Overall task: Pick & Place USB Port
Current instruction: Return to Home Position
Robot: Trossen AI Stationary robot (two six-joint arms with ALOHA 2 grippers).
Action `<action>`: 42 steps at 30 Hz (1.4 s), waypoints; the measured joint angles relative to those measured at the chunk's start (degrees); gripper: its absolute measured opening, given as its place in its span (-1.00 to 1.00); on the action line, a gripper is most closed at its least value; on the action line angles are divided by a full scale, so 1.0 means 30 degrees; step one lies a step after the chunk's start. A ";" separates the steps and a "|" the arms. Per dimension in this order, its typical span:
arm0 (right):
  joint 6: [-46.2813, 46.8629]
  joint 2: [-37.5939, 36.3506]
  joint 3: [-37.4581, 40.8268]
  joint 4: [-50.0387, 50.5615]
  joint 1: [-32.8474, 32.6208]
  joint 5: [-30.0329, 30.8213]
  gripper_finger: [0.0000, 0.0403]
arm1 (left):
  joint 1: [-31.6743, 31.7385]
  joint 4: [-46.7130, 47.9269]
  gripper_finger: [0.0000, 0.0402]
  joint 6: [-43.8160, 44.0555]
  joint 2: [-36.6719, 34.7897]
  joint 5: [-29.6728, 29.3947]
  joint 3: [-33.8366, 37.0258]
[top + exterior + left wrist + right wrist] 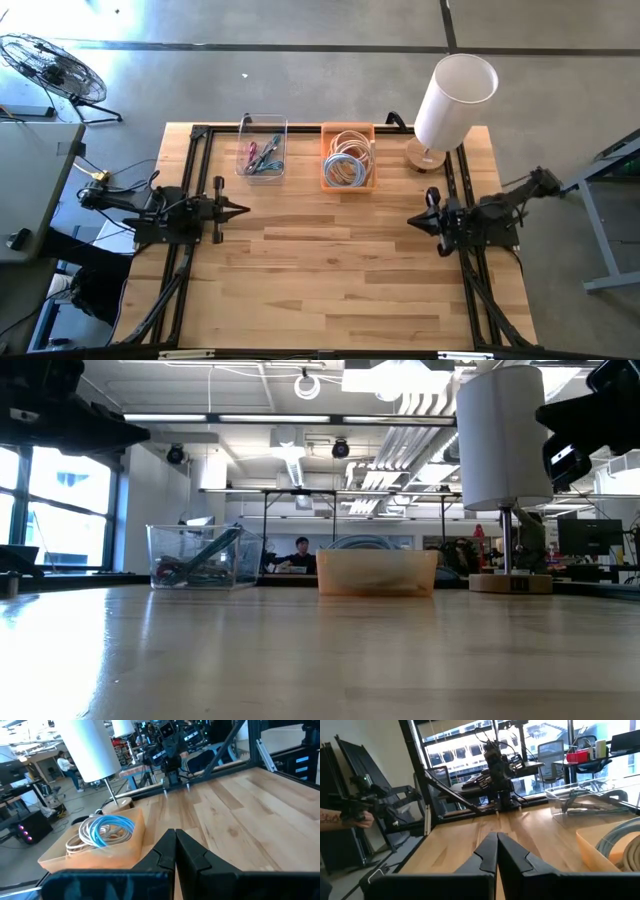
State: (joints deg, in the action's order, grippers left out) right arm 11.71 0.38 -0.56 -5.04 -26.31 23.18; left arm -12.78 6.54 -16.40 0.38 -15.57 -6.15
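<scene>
At the table's left edge, the left arm [180, 212] lies folded low over the black frame [200, 150] and points inward. Its jaws are pressed together with nothing between them, as the left wrist view confirms. Toward the far edge, left of centre, stands the transparent bin [262, 176], holding a small tangle of coloured cables [262, 155]. Just beside it, across a narrow gap, stands the orange bin [325, 170], holding coiled white and blue cables [348, 160]. No cable shows on the bare boards of the table [330, 280], so the task's things all appear to be binned. Right of the orange bin, near the far right corner, a lamp [455, 95] with a tall white shade stands on a round wooden base. At the right edge, the right arm [480, 222] mirrors the left, folded low and pointing inward, with its jaws likewise closed on nothing. Judged from this layout, the sorting is finished and the step in hand is the return to rest, which looks complete or nearly so. The next move calls only for settling each arm in place, with no grasp. Open room is ample: the middle and near half of the table lie free, and the arms are well apart from each other and from the bins. The limits are the frame rails along both sides and, for the right arm, the lamp near it.
</scene>
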 joint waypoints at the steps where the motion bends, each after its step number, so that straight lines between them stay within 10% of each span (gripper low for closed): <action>1: 0.0012 0.0000 0.0000 0.0025 0.0641 -0.0707 -1.00 | 0.0000 -0.0005 -1.00 0.0000 0.0000 -0.0001 0.0000; 16: 0.0149 0.0007 0.0000 0.0060 0.7288 -0.7290 -1.00 | 0.0007 0.0138 -1.00 -0.0953 0.0000 -0.1145 0.0000; 30: 0.0450 0.0007 0.0000 0.0459 0.8293 -0.7847 -1.00 | 0.0015 -0.3474 -1.00 0.1212 0.0004 0.4096 0.1502; 42: 0.0754 0.0029 0.0000 0.0954 0.8285 -0.7640 -1.00 | 0.0007 -0.4114 -1.00 0.1472 0.0014 0.4670 0.1756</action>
State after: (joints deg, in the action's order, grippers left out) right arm 13.97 0.47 -0.56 -2.18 -1.45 0.26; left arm -12.75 -5.80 -11.99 0.43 -1.56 -0.89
